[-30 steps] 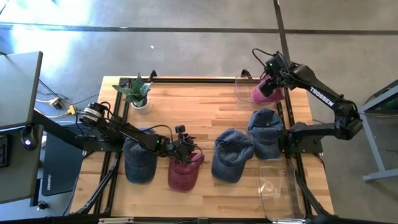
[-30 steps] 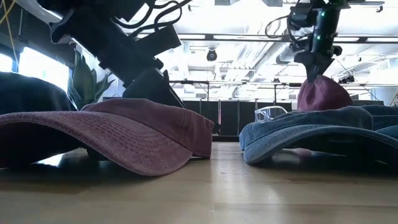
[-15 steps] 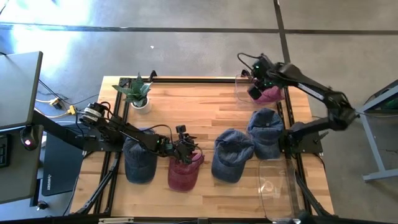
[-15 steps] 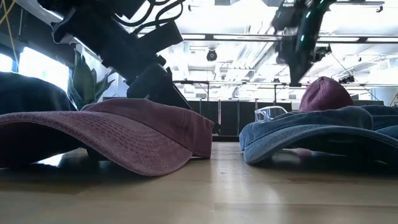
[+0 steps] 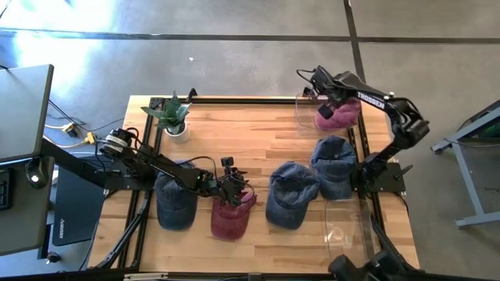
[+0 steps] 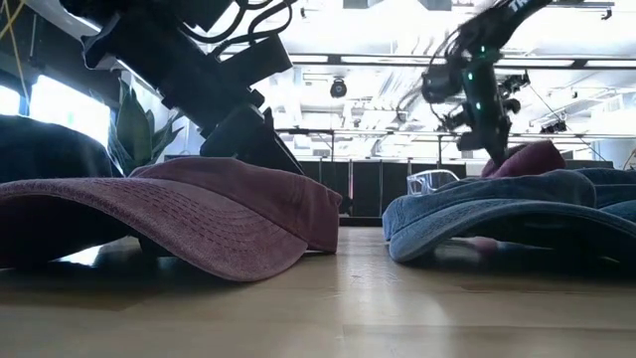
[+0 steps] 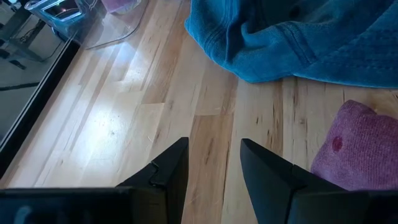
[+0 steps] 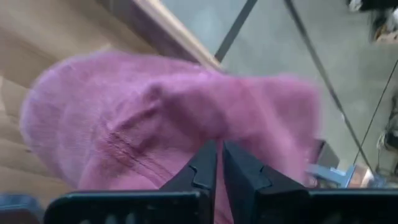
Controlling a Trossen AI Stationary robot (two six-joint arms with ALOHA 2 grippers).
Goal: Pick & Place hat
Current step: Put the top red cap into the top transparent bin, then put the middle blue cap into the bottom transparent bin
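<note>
Two dark fingers [image 8: 204, 165] of the right gripper [image 8: 219, 149] are drawn nearly together, only a slit between them, nothing visibly pinched. Right past the tips is the pink hat [image 8: 155, 112], crumpled, filling most of the right wrist view. From above, the hat lies at the table's far right corner, seemingly inside a clear bin [image 5: 300, 109]. The gripper hangs just above the hat's far-left edge, and I can't tell if it touches. The right arm reaches in from the right edge of the table [image 5: 266, 133].

Left gripper [image 7: 214, 143]: fingers [image 7: 174, 162] apart, bare wood between them, holding nothing. A maroon hat [image 7: 357, 149] is just beside one finger, at the edge of the left wrist view. A blue denim hat [image 7: 298, 37] is a little farther ahead. From above, this gripper sits over the back of the maroon hat, near the front middle of the table. The left arm stretches in low from the left side.

Other stuff on the table:
- dark blue hat [image 5: 176, 203], just left of the maroon one, under the left arm
- second denim hat [image 5: 334, 165], right of the first, their edges touching or overlapping
- second clear bin [image 5: 344, 234] at the front right corner
- potted plant [image 5: 173, 117] at the far left
</note>
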